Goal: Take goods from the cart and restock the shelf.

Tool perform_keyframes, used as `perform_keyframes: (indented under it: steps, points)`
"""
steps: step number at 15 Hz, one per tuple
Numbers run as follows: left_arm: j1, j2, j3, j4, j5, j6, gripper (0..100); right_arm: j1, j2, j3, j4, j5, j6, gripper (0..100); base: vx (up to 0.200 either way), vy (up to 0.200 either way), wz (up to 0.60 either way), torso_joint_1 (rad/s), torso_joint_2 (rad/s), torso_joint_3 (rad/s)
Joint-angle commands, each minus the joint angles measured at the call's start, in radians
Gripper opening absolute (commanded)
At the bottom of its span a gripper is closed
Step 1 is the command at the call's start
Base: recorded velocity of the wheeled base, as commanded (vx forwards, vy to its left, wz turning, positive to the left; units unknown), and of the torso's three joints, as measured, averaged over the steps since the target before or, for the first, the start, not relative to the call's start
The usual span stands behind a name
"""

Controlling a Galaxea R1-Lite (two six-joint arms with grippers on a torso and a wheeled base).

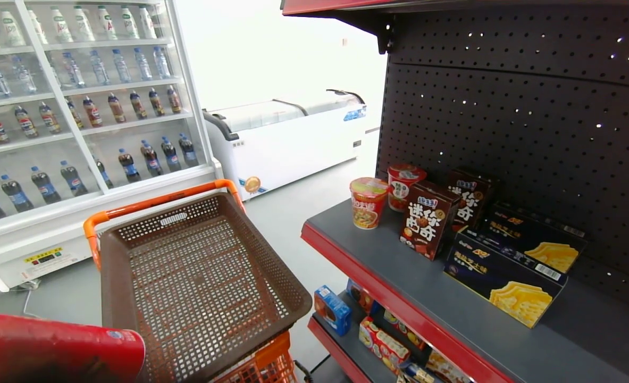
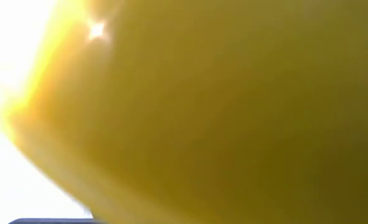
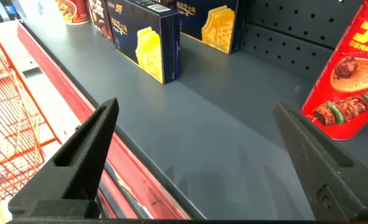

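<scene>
A red canister (image 1: 53, 348) hangs in the air at the lower left of the head view, beside the brown cart basket (image 1: 197, 282), which holds nothing. A yellow surface (image 2: 202, 112) lies right against the left wrist camera, so my left gripper seems shut on that canister. My right gripper (image 3: 196, 180) is open above the grey shelf board (image 3: 233, 118), nothing between its fingers (image 3: 78, 162). A second red canister (image 3: 349, 74) stands on the board by the pegboard. Further along stand dark blue boxes (image 1: 511, 271), brown boxes (image 1: 426, 218) and cup noodles (image 1: 368, 202).
The cart's orange handle (image 1: 154, 205) points toward a drinks cooler (image 1: 80, 106) and a white chest freezer (image 1: 287, 143). The shelf's red front edge (image 1: 399, 303) overhangs a lower shelf with several small packs (image 1: 333, 308). Bare board lies between the blue boxes and the standing canister.
</scene>
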Motion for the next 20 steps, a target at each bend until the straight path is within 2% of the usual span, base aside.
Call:
perform_keyframes:
  steps: [1, 3, 7, 11, 20]
  points:
    - [0.009, -0.199, 0.034, 0.041, 0.012, -0.001, 0, 0.001, 0.001, 0.000, 0.000, 0.000, 0.000, 100, 0.000, 0.000, 0.00, 0.000, 0.00, 0.000]
    - [0.011, -0.265, 0.025, 0.108, 0.033, -0.001, 0, 0.001, 0.001, 0.000, 0.000, 0.000, 0.000, 100, 0.000, 0.000, -0.60, -0.002, 0.00, 0.005]
    - [0.009, -0.322, 0.039, 0.171, 0.047, -0.001, 0, 0.001, 0.001, 0.000, 0.000, 0.000, 0.001, 100, 0.000, 0.000, -0.60, 0.005, 0.00, 0.010]
    - [0.011, -0.360, 0.072, 0.173, 0.062, -0.004, 0, 0.001, 0.001, 0.000, 0.000, 0.000, 0.000, 100, 0.000, 0.000, -0.60, 0.000, 0.00, 0.004]
    - [0.008, -0.368, 0.076, 0.174, 0.061, -0.010, 0, 0.001, 0.001, 0.000, 0.000, 0.000, 0.001, 100, 0.000, 0.000, -0.60, 0.004, 0.00, 0.002]
